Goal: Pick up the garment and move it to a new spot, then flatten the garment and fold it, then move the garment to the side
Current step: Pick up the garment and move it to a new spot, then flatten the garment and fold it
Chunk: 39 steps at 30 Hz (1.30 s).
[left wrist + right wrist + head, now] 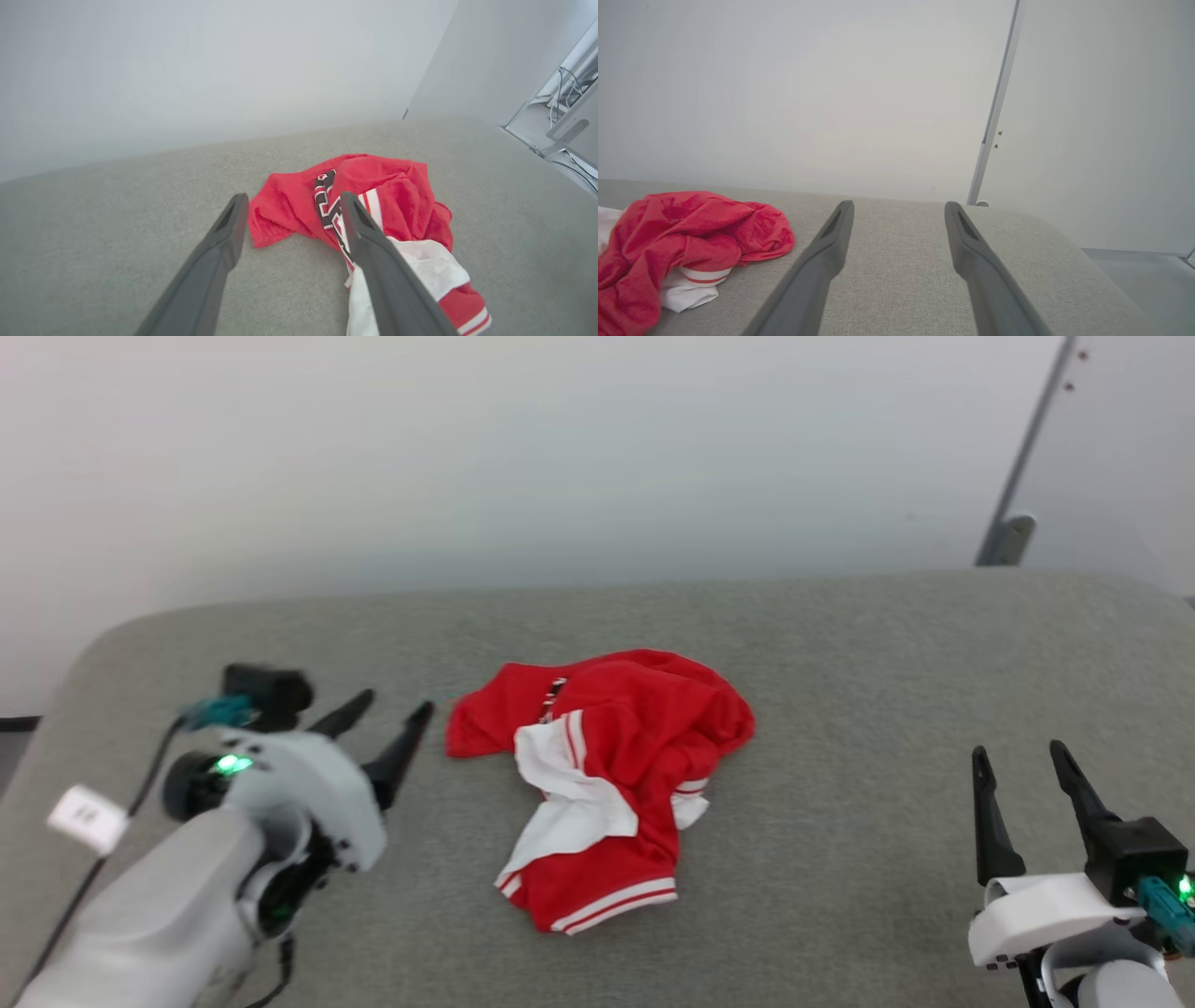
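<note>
The garment [616, 775], a bright red jersey with white sleeves and red-striped white trim, lies crumpled in a heap on the grey padded table [840, 644]. My left gripper [394, 709] hovers just left of the heap, open, with nothing between its fingers. In the left wrist view the garment [383, 196] lies right beyond the open left gripper [292, 203], a black-and-white patch showing beside one finger. My right gripper [1018, 751] stands open at the lower right, well clear of the cloth. The right wrist view has the garment [686, 233] at its left edge and the open right gripper [899, 205] over bare table.
A pale wall rises behind the table. A grey metal post [1018, 467] stands at the back right. The table's rounded far corners [112, 635] and right edge [1069, 233] are in sight. Cables and a frame [560, 112] show off the table's far side.
</note>
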{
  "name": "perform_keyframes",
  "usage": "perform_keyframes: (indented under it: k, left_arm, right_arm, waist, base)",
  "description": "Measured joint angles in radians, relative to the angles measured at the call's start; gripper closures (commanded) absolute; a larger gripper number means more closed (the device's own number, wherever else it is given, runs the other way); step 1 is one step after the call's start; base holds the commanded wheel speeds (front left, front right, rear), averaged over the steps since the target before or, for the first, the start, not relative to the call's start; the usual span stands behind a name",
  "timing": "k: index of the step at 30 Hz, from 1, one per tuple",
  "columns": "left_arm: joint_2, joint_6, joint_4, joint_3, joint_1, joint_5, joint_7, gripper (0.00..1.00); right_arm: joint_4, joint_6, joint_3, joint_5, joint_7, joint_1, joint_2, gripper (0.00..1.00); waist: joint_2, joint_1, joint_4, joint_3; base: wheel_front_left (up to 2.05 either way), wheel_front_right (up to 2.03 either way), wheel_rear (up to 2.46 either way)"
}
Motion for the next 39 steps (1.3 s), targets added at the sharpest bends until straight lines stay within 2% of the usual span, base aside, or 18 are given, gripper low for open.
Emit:
perform_keyframes:
  k: [5,11,14,18,23,30,39]
  left_arm:
    - [0.062,0.017,-0.018,0.039,0.056,0.005,-0.097,0.00]
    - [0.113,0.058,-0.057,0.119,0.139,0.012,-0.137,0.00]
    - [0.132,0.076,-0.088,0.184,0.187,0.038,-0.140,0.00]
    - [0.146,0.096,-0.146,0.323,0.263,0.091,-0.142,0.00]
    - [0.139,0.098,-0.213,0.493,0.386,0.166,-0.142,0.00]
    - [0.094,0.078,-0.271,0.679,0.523,0.245,-0.142,0.00]
    - [0.052,0.043,-0.287,0.791,0.589,0.320,-0.142,0.00]
  right_arm:
    - [-0.016,0.000,-0.017,-0.008,0.000,0.028,0.000,0.00]
    - [-0.030,0.000,-0.035,-0.022,0.000,0.038,0.000,0.00]
    - [-0.036,0.000,-0.040,-0.024,0.000,0.046,0.000,0.00]
    - [-0.045,0.000,-0.042,-0.024,0.000,0.055,0.000,0.00]
    - [-0.051,0.000,-0.045,-0.022,0.000,0.058,0.000,0.00]
    - [-0.058,0.000,-0.044,-0.017,0.000,0.066,0.000,0.00]
    - [-0.059,0.000,-0.043,-0.016,0.000,0.067,0.000,0.00]
  waist:
    - [0.0000,0.0000,0.044,-0.020]
    - [0.0000,0.0000,0.091,-0.037]
    - [0.0000,0.0000,0.112,-0.043]
    - [0.0000,0.0000,0.136,-0.050]
    - [0.0000,0.0000,0.154,-0.054]
    - [0.0000,0.0000,0.160,-0.053]
    - [0.0000,0.0000,0.160,-0.048]
  base:
    - [0.00,0.00,0.00]
    - [0.00,0.00,0.00]
    - [0.00,0.00,0.00]
    - [0.00,0.00,0.00]
    - [0.00,0.00,0.00]
    - [0.00,0.00,0.00]
    - [0.00,0.00,0.00]
